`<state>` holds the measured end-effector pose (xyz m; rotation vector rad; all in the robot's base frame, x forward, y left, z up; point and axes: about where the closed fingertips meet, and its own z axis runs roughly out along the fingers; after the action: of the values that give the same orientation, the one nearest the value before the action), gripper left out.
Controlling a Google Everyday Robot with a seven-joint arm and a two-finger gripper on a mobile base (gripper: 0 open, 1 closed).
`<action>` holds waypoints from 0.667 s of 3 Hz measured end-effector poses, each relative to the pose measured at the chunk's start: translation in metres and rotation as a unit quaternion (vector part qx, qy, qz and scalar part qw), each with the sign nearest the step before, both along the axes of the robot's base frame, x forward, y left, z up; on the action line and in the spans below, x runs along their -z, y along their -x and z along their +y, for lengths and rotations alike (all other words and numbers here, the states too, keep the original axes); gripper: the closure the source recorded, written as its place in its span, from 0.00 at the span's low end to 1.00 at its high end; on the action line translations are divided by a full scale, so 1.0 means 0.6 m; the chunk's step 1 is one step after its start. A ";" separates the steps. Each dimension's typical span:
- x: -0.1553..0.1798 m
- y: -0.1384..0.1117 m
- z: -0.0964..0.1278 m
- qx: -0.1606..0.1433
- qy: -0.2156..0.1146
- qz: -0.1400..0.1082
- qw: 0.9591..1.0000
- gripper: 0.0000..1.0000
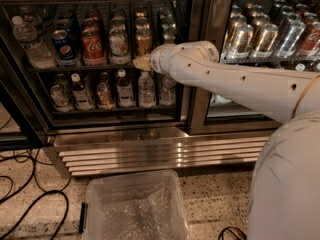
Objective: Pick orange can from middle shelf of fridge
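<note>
The orange can point(143, 38) stands on the middle shelf point(75, 67) of the fridge point(199, 84), behind the front rail and right of a white-and-green can point(119, 46) and a red Coca-Cola can point(93, 47). My gripper point(142, 62), at the end of the white arm point(235, 81) reaching in from the right, sits at the shelf's front rail just below the orange can. Its tan tip overlaps the can's bottom edge. I cannot tell whether it touches the can.
A blue Pepsi can point(64, 46) and a water bottle point(32, 43) stand further left. Small bottles point(105, 91) fill the rack below. Silver, gold and red cans point(260, 36) fill the right compartment. A clear plastic bin point(134, 208) and black cables point(30, 194) lie on the floor before the louvred grille point(165, 153).
</note>
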<state>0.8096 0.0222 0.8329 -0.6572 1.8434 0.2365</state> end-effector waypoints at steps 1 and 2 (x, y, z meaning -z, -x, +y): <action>-0.005 -0.014 -0.001 0.002 0.001 -0.005 1.000 0.28; -0.007 -0.029 -0.001 0.004 0.002 -0.006 1.000 0.34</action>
<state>0.8270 0.0217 0.8369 -0.6521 1.8352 0.2219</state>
